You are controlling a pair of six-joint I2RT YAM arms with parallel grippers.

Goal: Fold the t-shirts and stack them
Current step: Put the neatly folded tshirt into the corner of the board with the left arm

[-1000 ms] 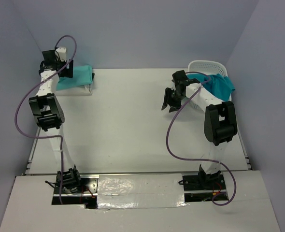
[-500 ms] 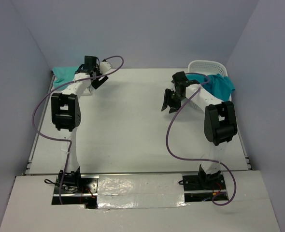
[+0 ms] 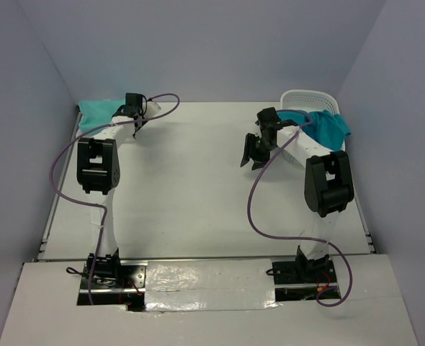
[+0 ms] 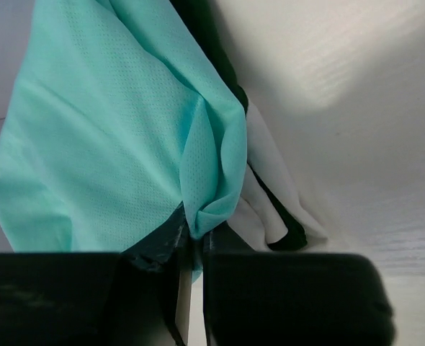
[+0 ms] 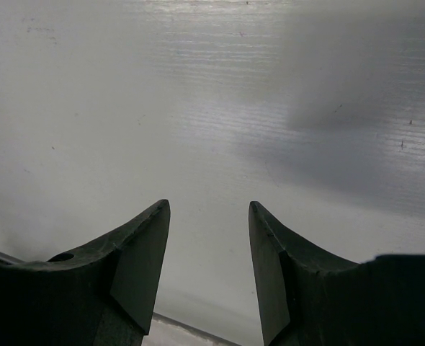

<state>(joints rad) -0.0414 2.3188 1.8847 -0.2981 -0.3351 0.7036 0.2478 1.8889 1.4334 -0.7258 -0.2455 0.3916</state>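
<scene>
Caught the left end effector (image 4: pixel 193 252) at the far left corner of the tabletop (image 3: pixel 191 209), fingers drawn nearly together and clamped on a raised fold of the pale mint t-shirt (image 4: pixel 112 144). Found that shirt lying topmost on a pile there, over a dark green t-shirt (image 4: pixel 211 43) and a white t-shirt (image 4: pixel 274 184), both peeking out along one edge of the pile. Judged the pinch at the fold as a way to lift or tug only the top layer, sparing the two beneath. Took the corner for the stacking spot, set well apart from the open working area. Read the bare middle of the tabletop as room for spreading and folding the next garment.

Farther right, showed the right end effector (image 5: pixel 209 223) hanging above bare surface, fingers apart and nothing between them, near the white lattice laundry basket (image 3: pixel 306 97) at the far right. Saw the teal t-shirt (image 3: pixel 331 128) draped over the basket's near right rim, unfolded and not in any grip, likely next in line. Read the open, unloaded pose beside the basket as readiness for that pickup.
</scene>
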